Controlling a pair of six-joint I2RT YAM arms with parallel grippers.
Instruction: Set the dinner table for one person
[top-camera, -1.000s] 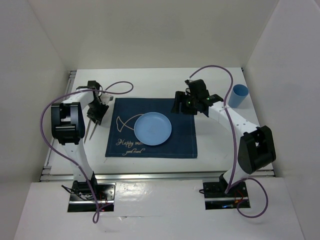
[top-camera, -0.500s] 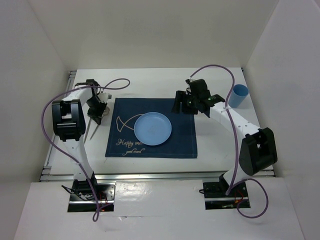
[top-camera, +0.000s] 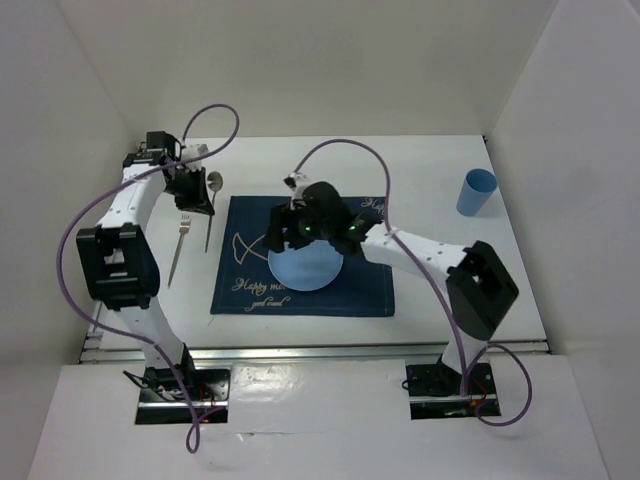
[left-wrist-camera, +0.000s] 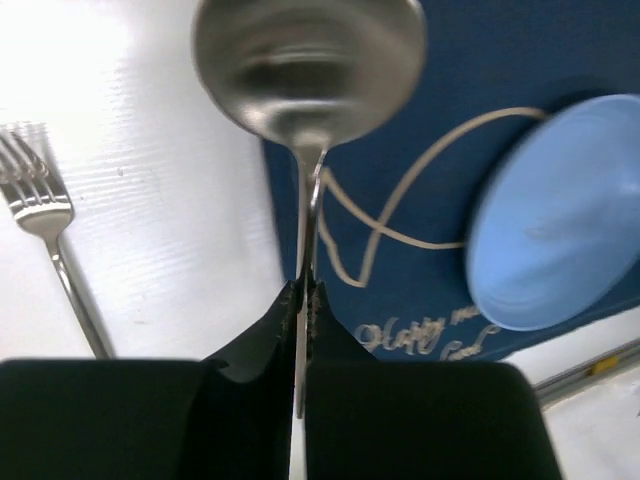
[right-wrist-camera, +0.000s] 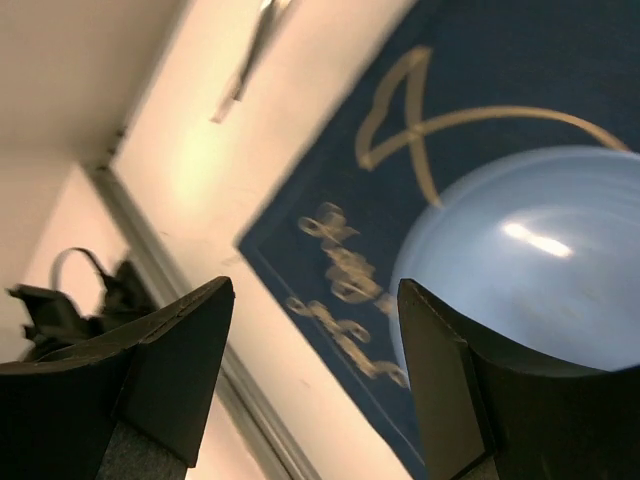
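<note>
**A:** What are the left fingers (left-wrist-camera: 303, 300) doing?

**B:** They are pressed together on the thin handle of a spoon (left-wrist-camera: 308, 60). Its bowl sticks out straight ahead of the tips. I cannot tell whether the spoon touches anything underneath.

**A:** And what lies around them?

**B:** In the left wrist view a fork (left-wrist-camera: 35, 200) lies flat to the left of the fingers, apart from the spoon. To their right is the navy placemat (left-wrist-camera: 450, 60) with its gold fish outline. Further that way is the pale blue plate (left-wrist-camera: 560, 215), sitting on the cloth. The spoon handle runs roughly along the placemat's near edge.

**A:** The right fingers (top-camera: 280, 232)?

**B:** They are spread apart with nothing between them, hanging above the placemat. Through the gap the wrist camera shows the gold lettering. The plate sits below and mostly under the right-hand finger in that view. It does not look like either finger is touching it.

**A:** Where is the worktop (top-camera: 430, 160) in all this?

**B:** It lies beneath both sets of fingers, a wide white slab with metal rails along its edges. The placemat, the plate and the fork all rest on it. A blue cup (top-camera: 478, 191) also stands on it, well away from both sets of fingers, on the right arm's side.
</note>
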